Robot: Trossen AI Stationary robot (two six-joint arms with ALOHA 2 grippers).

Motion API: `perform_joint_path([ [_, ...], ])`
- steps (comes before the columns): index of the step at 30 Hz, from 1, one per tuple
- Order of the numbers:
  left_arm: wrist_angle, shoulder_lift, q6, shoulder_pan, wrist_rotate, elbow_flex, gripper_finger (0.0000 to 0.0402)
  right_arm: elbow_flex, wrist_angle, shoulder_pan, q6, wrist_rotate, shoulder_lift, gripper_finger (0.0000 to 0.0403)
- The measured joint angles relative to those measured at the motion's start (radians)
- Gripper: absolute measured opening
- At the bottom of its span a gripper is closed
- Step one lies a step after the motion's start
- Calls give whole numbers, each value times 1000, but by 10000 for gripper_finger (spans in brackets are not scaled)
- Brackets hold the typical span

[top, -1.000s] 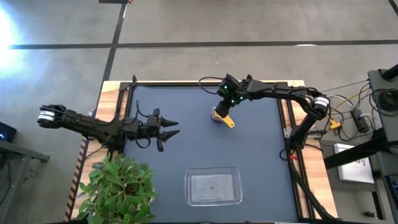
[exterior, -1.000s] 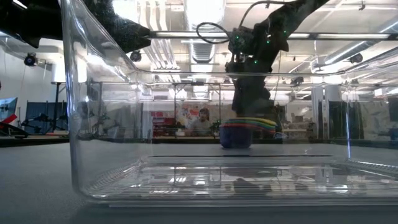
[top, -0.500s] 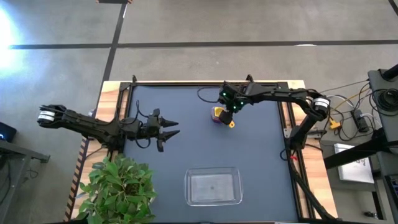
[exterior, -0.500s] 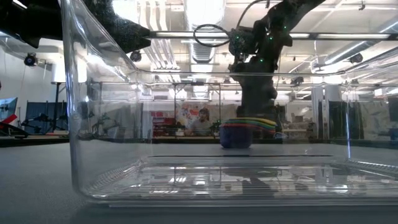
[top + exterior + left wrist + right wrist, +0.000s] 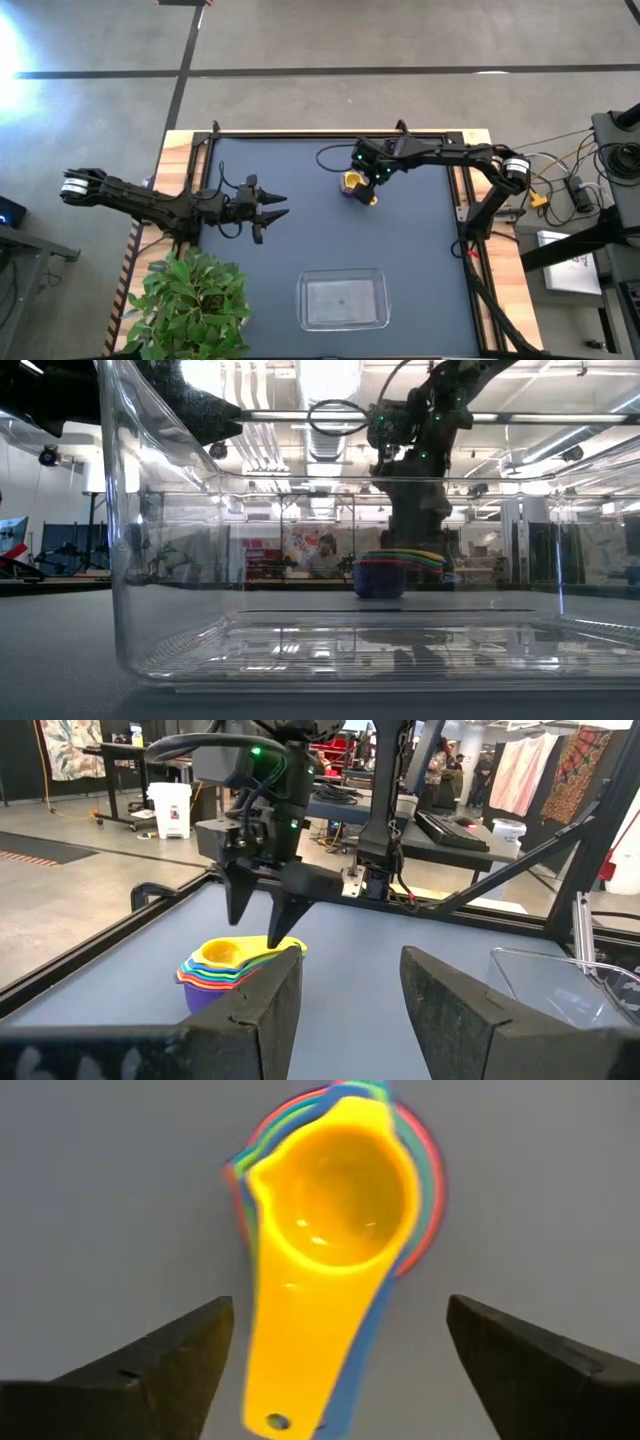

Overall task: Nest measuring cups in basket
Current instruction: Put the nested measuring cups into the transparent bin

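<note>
The measuring cups (image 5: 352,187) sit already stacked one inside another, yellow on top and purple at the bottom, on the far half of the bench (image 5: 300,220), well apart from the clear basket (image 5: 343,300) at the near edge. The basket holds nothing.

The right gripper (image 5: 268,925) hangs directly above the stack, fingers spread wide and holding nothing. In its wrist view the yellow cup (image 5: 335,1190) lies between the two fingers (image 5: 160,1360), and the handles run toward the camera, so the long axis of the stack lies across the line joining the fingertips. That suits a straight descent: the fingers would likely close across the narrow handles or the bowl, not along them.

The left gripper (image 5: 278,205) waits over the left side of the bench, fingers parted and holding nothing, farther from the stack than the right one. The right arm is plainly the nearer for the pick, and the carry then runs toward the near edge.
</note>
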Motion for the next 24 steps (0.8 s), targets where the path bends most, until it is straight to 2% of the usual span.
perform_joint_path([
  [4,0,0,0,0,0,0,154,-4,7,3,8,5,2,375],
  [12,0,0,0,0,0,0,154,-43,20,30,60,22,2,379],
  [24,0,0,0,0,0,0,154,-144,197,39,105,23,3,380],
])
